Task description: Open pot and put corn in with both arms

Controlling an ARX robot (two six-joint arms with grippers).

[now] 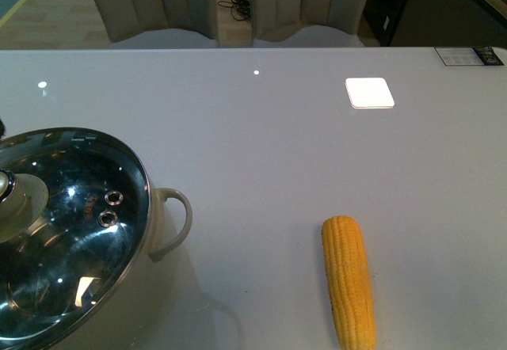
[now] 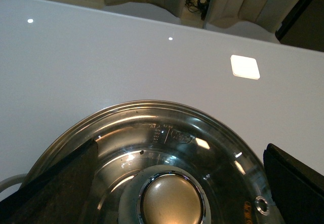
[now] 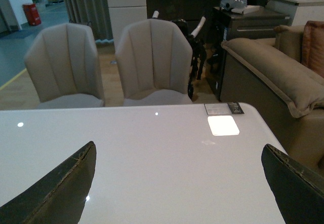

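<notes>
The pot [image 1: 156,227] sits closest, at the near left of the table [image 1: 261,144], cut off by the front view's left and bottom edges. The table is a wide, glossy pale-grey top that carries a square patch of light [image 1: 370,93] far right of centre and a small label [image 1: 469,55] at its far right corner. Beyond the far edge stand two beige chairs [image 3: 152,62], side by side, and a tan sofa [image 3: 273,77] off the table's right end.

The glass lid [image 1: 71,231] is on the pot, closed, its steel rim all round. The corn [image 1: 348,283] lies bare on the table at the near right, well apart from the pot, its length running roughly away from the robot and its near end at the bottom edge of the front view.

The left gripper [image 2: 180,147] hovers over the lid with its jaws spread wide and one dark finger [image 2: 55,183] on each side of the knob [image 2: 172,198]. It holds nothing, and whether it touches the lid cannot be told. The right gripper [image 3: 178,148] is also spread wide and empty, above bare table.

The pot's cream loop handle [image 1: 181,217] points toward the corn. Two small vent holes [image 1: 111,207] sit in the lid near that side.
</notes>
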